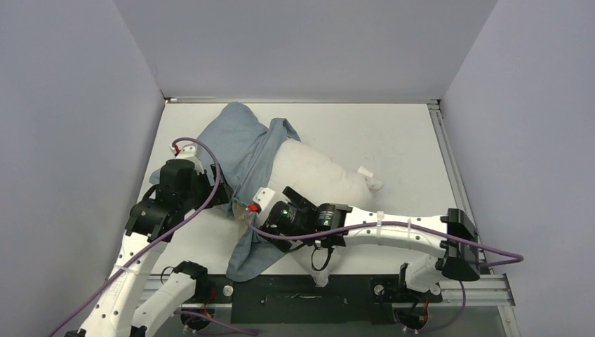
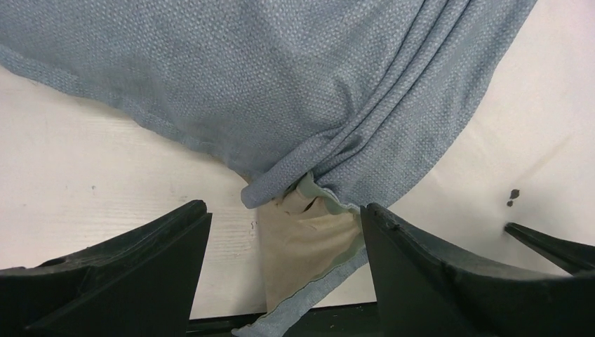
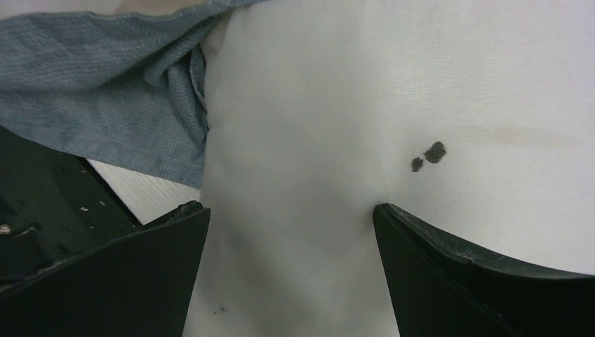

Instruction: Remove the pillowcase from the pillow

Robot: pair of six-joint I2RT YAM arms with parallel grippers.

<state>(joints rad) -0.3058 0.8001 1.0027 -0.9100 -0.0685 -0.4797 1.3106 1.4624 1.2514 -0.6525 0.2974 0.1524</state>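
1. Pillowcase, seen from above, is bunched over the far-left end of the pillow. The pillow's right part lies bare on the table, and a strip of cloth trails toward the near edge. At the cloth's left edge sits the left gripper, with the right gripper just beside it over the pillow's near side.

2. Left wrist view: the left gripper has its jaws spread wide and pinches nothing. Between them on the table lie a rolled fold of the blue-grey pillowcase and its beige inner face. The cloth looks thin, limp and woven, so it should not slip. That rolled fold is probably the surest hold.

3. Right wrist view: the right gripper is also parted, straddling the pillow without clamping it. The pillowcase edge lies at upper left. The pillow looks plump, light and yielding. It will likely drag along with the cloth unless pinned.
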